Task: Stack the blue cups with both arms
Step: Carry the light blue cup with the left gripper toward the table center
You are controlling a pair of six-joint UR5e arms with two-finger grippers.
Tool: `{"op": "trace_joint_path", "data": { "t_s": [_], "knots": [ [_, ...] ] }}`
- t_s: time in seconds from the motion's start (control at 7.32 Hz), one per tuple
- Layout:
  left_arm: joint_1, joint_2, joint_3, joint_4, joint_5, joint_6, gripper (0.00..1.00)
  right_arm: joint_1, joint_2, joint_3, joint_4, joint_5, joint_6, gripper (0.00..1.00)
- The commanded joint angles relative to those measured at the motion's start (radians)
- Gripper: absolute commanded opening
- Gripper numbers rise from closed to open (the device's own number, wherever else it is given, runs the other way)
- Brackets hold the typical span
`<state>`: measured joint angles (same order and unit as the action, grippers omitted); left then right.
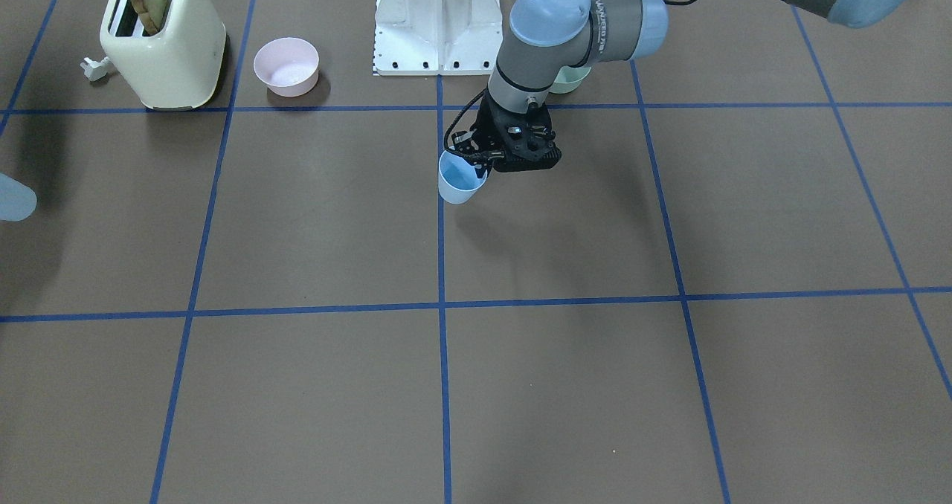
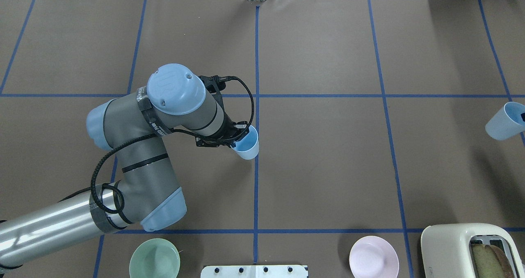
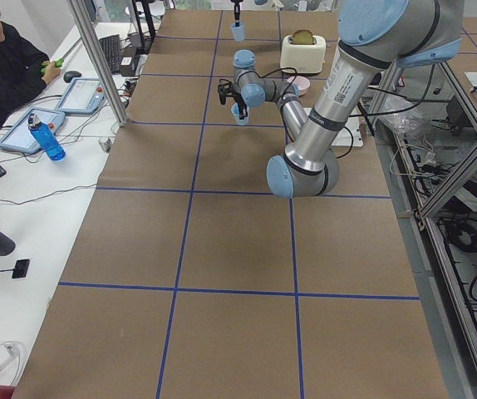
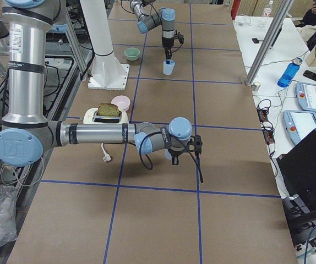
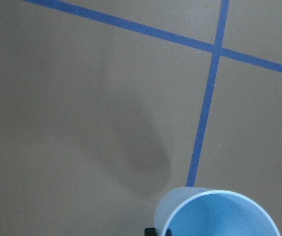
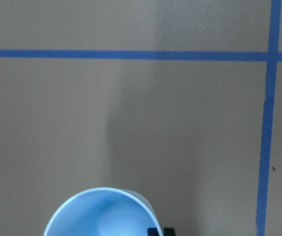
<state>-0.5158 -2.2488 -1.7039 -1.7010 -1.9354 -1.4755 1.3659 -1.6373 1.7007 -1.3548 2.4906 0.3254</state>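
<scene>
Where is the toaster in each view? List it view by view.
Front-facing: toaster, top left.
Overhead: bottom right corner.
Exterior left: top, just right of centre.
Exterior right: left of centre.
Left wrist: not in it.
Right wrist: not in it.
Landmark: the pink bowl beside it.

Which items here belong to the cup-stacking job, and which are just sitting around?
Job: blue cup held by left gripper; second blue cup held by right gripper.
Lying about: cream toaster, pink bowl, green bowl.

Pale-blue cup [image 2: 247,144] upright centre-table, second cup [image 2: 502,124] seemingly raised
</scene>
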Motion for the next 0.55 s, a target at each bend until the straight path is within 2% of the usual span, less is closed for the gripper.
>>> {"op": "trace_joint_path", "data": {
  "t_s": [0.0,0.41],
  "knots": [
    [0.026,-0.011,0.012,-0.002,0.032,-0.011,0.0,0.015,0.123,0.088,-0.247,0.001,0.0,0.0],
    [0.04,-0.023,0.039,-0.005,0.058,-0.011,0.0,0.03,0.25,0.099,-0.404,0.001,0.0,0.0]
  ]
}}
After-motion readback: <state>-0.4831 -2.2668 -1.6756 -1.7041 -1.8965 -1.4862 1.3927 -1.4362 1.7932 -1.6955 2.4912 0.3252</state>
